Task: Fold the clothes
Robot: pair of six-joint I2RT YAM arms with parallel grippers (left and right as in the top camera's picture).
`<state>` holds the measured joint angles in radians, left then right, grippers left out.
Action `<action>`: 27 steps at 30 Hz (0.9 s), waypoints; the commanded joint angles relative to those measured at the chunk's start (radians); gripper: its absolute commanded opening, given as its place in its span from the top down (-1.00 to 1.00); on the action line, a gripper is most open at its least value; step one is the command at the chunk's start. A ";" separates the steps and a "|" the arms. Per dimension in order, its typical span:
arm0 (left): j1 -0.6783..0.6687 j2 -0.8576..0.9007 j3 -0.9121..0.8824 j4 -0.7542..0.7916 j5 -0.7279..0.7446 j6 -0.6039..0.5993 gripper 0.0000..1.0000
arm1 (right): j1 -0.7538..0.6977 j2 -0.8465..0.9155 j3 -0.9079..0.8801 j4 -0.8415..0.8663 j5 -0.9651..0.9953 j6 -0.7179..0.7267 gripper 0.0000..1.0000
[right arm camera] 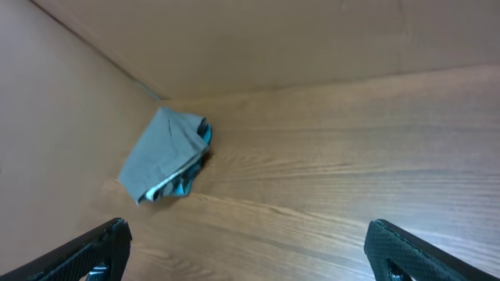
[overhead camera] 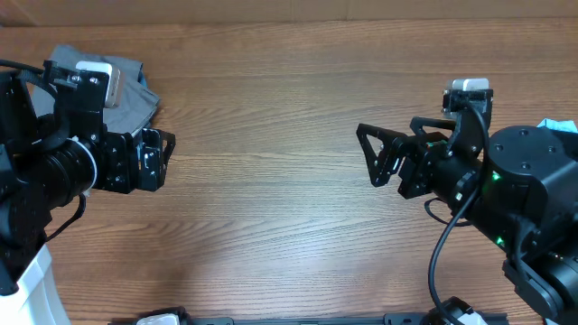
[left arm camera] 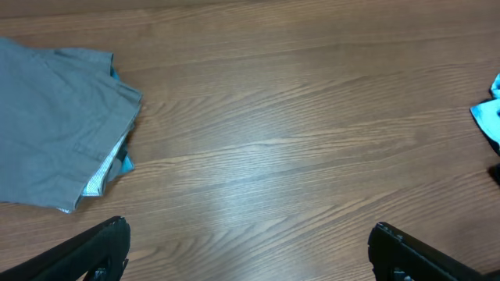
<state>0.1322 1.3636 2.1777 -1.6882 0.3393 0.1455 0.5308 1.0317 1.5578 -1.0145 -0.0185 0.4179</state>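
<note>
- Left gripper (left arm camera: 248, 234), right gripper (right arm camera: 246, 230): both jaws spread wide, holding nothing.
- Grey shorts (left arm camera: 55, 133) lie bunched ahead-left of the left jaws and well ahead of the right jaws.
- Risk: a pinch could also catch the light-blue garment (left arm camera: 109, 168) underneath and drag both.

Folded grey shorts (left arm camera: 55, 117) lie at the left of the frame and run off its left edge. A strip of light-blue fabric (left arm camera: 109, 168) peeks out from under their lower right edge. The wooden table (left arm camera: 297, 133) fills the middle, with a pale glare below the centre. A scrap of bright blue cloth (left arm camera: 488, 113) shows at the right edge. The left gripper (left arm camera: 246, 246) has its dark fingers (left arm camera: 94, 250) in the bottom corners, spread wide, with bare table between them.
</note>
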 commanded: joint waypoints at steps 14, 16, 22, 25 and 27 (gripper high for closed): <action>-0.002 0.011 -0.003 -0.001 -0.010 -0.019 -1.00 | -0.003 0.021 0.015 -0.091 -0.087 -0.004 -1.00; -0.002 0.011 -0.003 -0.001 -0.010 -0.019 -1.00 | -0.003 0.015 0.015 -0.092 -0.079 -0.029 -1.00; -0.002 0.011 -0.003 -0.001 -0.010 -0.019 -1.00 | -0.003 -0.045 0.015 -0.059 -0.045 -0.155 -1.00; -0.002 0.011 -0.003 -0.001 -0.010 -0.019 -0.99 | -0.003 -0.103 0.015 -0.056 -0.005 -0.236 -1.00; -0.002 0.011 -0.003 -0.001 -0.010 -0.019 -1.00 | -0.004 -0.136 0.013 -0.057 0.042 -0.270 -1.00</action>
<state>0.1322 1.3727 2.1773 -1.6882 0.3359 0.1368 0.5308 0.9546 1.5578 -1.0752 -0.0483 0.2455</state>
